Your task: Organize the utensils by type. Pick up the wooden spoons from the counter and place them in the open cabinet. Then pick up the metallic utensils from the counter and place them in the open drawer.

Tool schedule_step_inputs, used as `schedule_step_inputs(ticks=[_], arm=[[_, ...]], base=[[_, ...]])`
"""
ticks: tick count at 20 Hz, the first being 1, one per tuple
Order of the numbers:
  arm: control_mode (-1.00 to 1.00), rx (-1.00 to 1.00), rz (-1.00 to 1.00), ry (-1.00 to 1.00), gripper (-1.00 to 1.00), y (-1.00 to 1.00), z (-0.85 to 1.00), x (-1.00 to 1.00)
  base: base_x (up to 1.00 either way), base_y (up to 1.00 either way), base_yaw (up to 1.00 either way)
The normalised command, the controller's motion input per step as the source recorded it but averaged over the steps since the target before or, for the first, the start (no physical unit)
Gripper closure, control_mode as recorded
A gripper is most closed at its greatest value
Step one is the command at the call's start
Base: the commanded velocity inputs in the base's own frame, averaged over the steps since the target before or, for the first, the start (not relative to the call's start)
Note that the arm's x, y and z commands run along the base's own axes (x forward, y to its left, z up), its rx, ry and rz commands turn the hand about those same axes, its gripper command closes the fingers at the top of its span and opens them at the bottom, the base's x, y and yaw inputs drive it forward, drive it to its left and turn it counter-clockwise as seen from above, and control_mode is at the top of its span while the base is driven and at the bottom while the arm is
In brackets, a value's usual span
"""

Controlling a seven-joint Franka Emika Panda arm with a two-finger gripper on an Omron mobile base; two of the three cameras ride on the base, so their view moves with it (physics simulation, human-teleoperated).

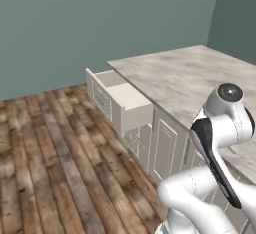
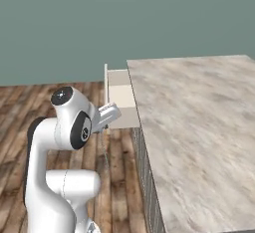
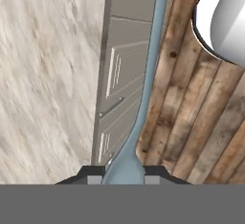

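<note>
A grey metal spoon [image 3: 143, 94] is held by its bowl end, with my gripper [image 3: 123, 174] shut on it; its long handle points away over the edge between counter and floor. My hand [image 2: 107, 114] hangs beside the open drawer [image 2: 121, 97], out over the wooden floor. The drawer [image 1: 125, 96] stands pulled out at the counter's end, and its cream interior looks bare. The beige marbled counter [image 1: 200, 78] [image 2: 199, 127] [image 3: 43, 74] carries no utensils in the part I see. The wooden spoons and the open cabinet are out of view.
Grey panelled cabinet fronts [image 3: 119, 74] run below the counter edge. Wooden plank floor [image 1: 45, 153] spreads to the left of the cabinets. A teal wall [image 2: 124, 18] stands behind. My own arm [image 1: 220, 143] rises close to the counter's near edge.
</note>
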Motion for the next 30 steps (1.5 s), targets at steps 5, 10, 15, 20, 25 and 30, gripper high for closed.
schedule_step_inputs(ticks=[5,10,15,20,25,30], arm=[[1.0,0.0,0.0,0.0,1.0,0.0,0.0,0.0],[1.0,0.0,0.0,0.0,1.0,0.0,0.0,0.0],[1.0,0.0,0.0,0.0,1.0,0.0,0.0,0.0],[1.0,0.0,0.0,0.0,1.0,0.0,0.0,0.0],[1.0,0.0,0.0,0.0,1.0,0.0,0.0,0.0],[1.0,0.0,0.0,0.0,1.0,0.0,0.0,0.0]], base=[[0.76,-0.25,0.13],[0.52,-0.07,0.1],[0.29,0.0,0.05],[0.3,0.0,0.03],[0.29,0.07,0.0],[0.27,0.03,0.0]])
